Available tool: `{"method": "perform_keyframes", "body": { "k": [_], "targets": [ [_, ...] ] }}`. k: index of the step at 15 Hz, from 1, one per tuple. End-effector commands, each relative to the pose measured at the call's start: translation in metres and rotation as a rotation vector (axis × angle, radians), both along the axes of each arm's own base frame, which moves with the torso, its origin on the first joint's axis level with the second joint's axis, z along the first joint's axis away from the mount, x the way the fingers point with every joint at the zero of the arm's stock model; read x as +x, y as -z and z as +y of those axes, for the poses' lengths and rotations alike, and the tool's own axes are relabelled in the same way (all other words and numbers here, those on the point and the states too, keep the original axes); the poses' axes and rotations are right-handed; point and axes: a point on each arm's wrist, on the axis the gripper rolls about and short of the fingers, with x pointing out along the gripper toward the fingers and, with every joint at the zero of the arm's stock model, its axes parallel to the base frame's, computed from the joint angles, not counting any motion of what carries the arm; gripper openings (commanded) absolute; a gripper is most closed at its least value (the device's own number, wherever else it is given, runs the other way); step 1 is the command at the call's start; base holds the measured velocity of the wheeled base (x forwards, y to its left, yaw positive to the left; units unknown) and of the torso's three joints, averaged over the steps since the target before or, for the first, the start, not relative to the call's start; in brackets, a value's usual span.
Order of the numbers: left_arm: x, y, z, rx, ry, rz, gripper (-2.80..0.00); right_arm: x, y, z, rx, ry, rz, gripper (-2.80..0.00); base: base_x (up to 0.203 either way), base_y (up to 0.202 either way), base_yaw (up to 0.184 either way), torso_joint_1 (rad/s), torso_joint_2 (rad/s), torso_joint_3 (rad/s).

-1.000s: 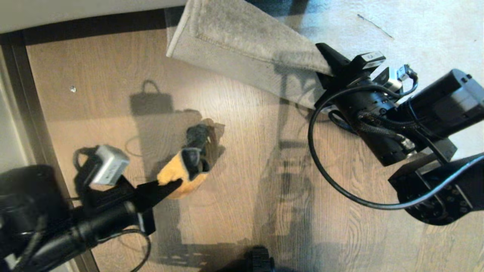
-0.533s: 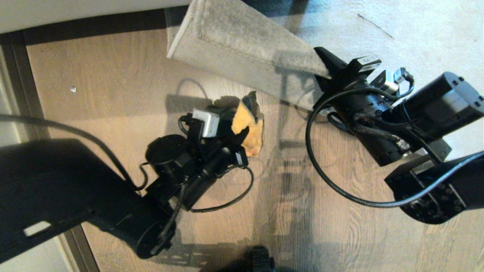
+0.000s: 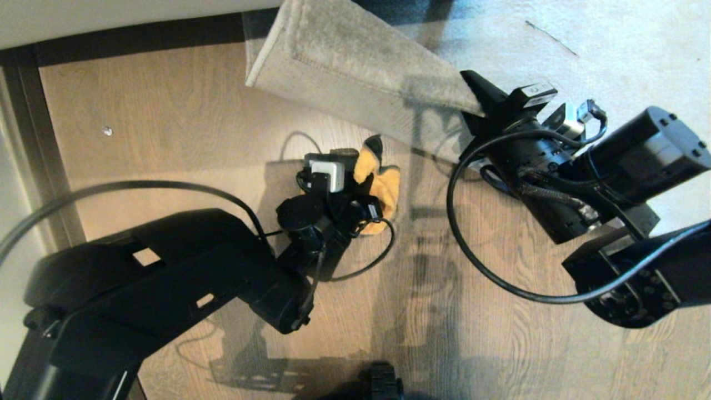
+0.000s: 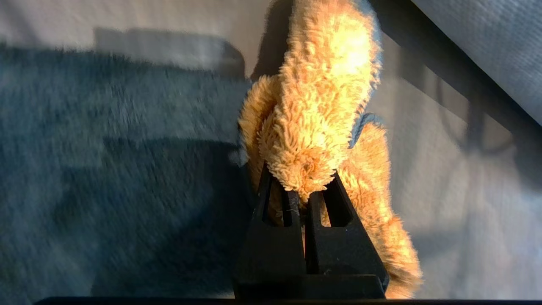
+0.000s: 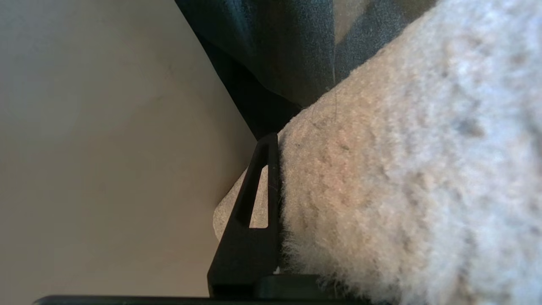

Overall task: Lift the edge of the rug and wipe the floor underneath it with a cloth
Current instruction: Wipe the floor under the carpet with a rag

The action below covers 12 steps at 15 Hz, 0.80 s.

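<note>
The rug edge (image 3: pixel 355 72), upper ctr of the head view, is held raised off the floor (image 3: pixel 166 111) by the right pincer (image 3: pixel 476 91), clenched on it. The cloth (image 3: pixel 383 186), frame ctr just below the raised edge, is gripped by the left pincer (image 3: pixel 364 194), w/ its tan face shown.

The cloth (image 3: pixel 383 186) lies on the floor (image 3: pixel 166 111) just before the lifted rug edge (image 3: pixel 355 72), left of the right end effector (image 3: pixel 472 94).
</note>
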Motion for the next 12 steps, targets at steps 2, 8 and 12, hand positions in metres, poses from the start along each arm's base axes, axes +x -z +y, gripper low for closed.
{"method": "perform_keyframes", "body": {
  "k": [2,8,12],
  "targets": [
    [0.026,-0.001,0.032,-0.029,-0.099,-0.042,-2.80,-0.003,-0.004,-0.002,0.031,-0.004,-0.038,-2.80,0.000,0.000,0.000,0.000,0.00,0.000],
    [0.068,-0.036,0.132,-0.067,-0.339,-0.144,-2.80,-0.007,-0.009,-0.004,0.038,-0.005,-0.048,-2.80,0.000,0.000,0.000,0.000,0.00,0.000],
    [0.074,-0.042,0.176,-0.053,-0.413,-0.160,-2.80,-0.008,-0.009,-0.005,0.039,-0.007,-0.050,-2.80,0.000,0.000,0.000,0.000,0.00,0.000]
  ]
}}
